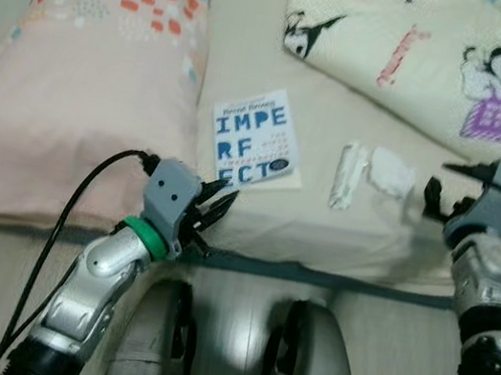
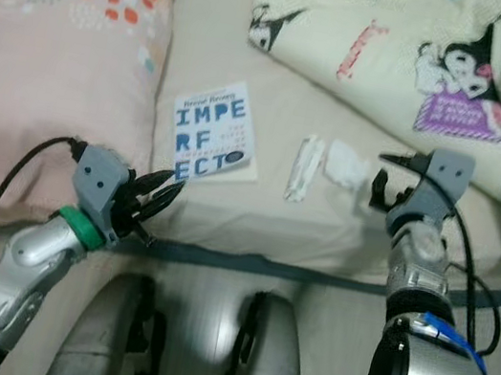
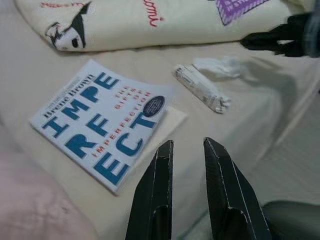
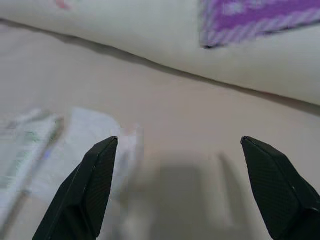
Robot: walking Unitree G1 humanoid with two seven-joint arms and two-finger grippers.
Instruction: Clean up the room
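A white book with blue letters (image 1: 252, 139) lies flat on the bed beside the pink pillow. To its right lie a rolled white wrapper (image 1: 348, 176) and a crumpled white tissue (image 1: 391, 171). My left gripper (image 1: 217, 209) hovers at the bed's front edge just short of the book, fingers (image 3: 162, 170) narrowly open and holding nothing. My right gripper (image 1: 438, 182) hangs just right of the tissue (image 4: 90, 145), wide open and empty.
A pink pillow (image 1: 86, 71) covers the left of the beige bed (image 1: 322, 224). A cream blanket with cartoon prints (image 1: 429, 54) is bunched at the back right. Wooden floor and my own legs (image 1: 155, 346) lie below the bed edge.
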